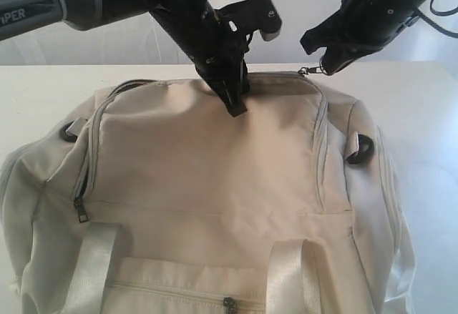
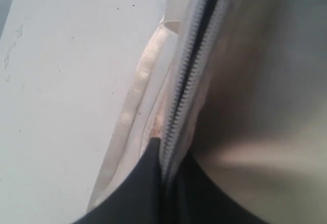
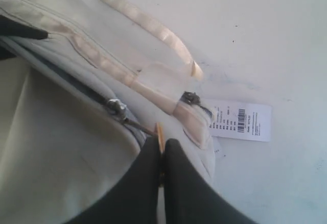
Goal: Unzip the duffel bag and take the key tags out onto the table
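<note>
The cream duffel bag [image 1: 215, 178] lies on the white table [image 1: 43, 92] and fills most of the exterior view. At the bag's far top edge my left gripper [image 1: 235, 106] points down; in the left wrist view that left gripper [image 2: 166, 157] is shut on the grey zipper [image 2: 186, 81] strip of the bag [image 2: 255, 81]. To its right, my right gripper [image 1: 325, 67] is shut on the zipper pull [image 1: 306, 71]; the right wrist view shows the right gripper [image 3: 161, 142] pinching a thin tan pull tab [image 3: 159, 132] joined to the slider [image 3: 116, 107]. The key tags are hidden.
A white paper label [image 3: 240, 120] with a barcode lies on the table [image 3: 255, 40] beside the bag's end. White webbing handles [image 1: 93, 264] hang at the near side. A side-pocket zipper pull [image 1: 82, 210] and a black D-ring [image 1: 360, 147] show on the bag. A second slider [image 3: 190, 98] sits near the label.
</note>
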### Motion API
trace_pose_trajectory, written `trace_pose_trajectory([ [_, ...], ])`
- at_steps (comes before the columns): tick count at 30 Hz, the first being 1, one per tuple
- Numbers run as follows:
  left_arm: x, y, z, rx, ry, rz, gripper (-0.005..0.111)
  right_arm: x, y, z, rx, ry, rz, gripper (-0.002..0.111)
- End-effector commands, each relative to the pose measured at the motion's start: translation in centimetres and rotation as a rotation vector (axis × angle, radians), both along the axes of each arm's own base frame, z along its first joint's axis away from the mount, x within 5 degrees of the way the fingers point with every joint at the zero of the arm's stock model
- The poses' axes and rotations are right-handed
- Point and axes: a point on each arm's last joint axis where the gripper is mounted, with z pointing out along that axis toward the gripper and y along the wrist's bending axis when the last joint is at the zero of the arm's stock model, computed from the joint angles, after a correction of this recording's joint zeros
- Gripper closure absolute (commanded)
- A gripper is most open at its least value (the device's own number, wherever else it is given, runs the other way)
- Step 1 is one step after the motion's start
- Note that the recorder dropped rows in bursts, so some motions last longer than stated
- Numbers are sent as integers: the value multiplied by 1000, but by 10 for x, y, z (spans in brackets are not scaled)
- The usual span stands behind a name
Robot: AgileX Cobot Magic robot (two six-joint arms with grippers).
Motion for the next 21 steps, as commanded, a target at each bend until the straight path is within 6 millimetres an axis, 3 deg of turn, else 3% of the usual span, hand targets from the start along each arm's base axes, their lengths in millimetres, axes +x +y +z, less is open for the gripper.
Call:
trace_pose_trajectory([
  [1,8,31,2,48,49,95,107,-5,-13,1,-97,31,-40,108],
  [7,12,47,-1,52,105,158,107,-24,-17,15,-114,82,-65,108],
  [12,11,52,-3,76,137,167,107,-44,-19,6,-120,81,-75,108],
  [16,7,52,-4,79,183,161,107,-56,-18,10,-85,8,-92,108],
  [18,4,46,-4,74,194,109,98,-56,-18,10,-76,-8,-94,108],
  [19,1,43,-4,73,205,78,82,-55,-18,8,-77,-2,-93,108],
  [20,-1,39,-3,66,211,70,74,-54,-18,9,-77,-6,-94,108],
  [21,-3,34,2,49,211,59,57,-54,-18,8,-76,-7,-94,108],
])
